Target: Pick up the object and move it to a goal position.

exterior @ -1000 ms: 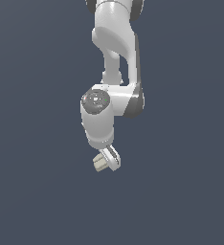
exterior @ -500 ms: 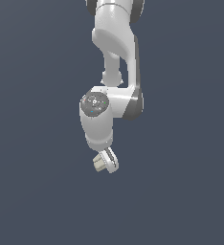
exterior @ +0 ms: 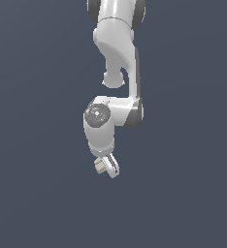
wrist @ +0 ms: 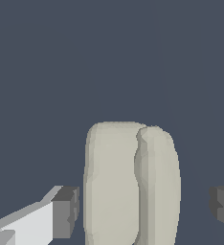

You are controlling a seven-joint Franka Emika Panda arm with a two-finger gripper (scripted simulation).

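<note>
Plain slate-blue backdrop (exterior: 33, 193), seemingly featureless.

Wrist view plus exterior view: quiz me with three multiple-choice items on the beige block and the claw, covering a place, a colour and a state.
1. Where is the beige block relative to the claw?
A. Between its fingers
B. Far off at the exterior view's right
C. On top of the arm's upper link

2. What colour is the block?
A. Red
B. Green
C. Beige

3. How do the claw's pads stand to the block?
A. Clamped on it
B. Apart from it
C. Out of view

Answers:
1. A: the wrist view shows a finger on each side of the block.
2. C: it renders pale cream in both views.
3. B: dark background shows between each pad and the block in the wrist view.
</note>
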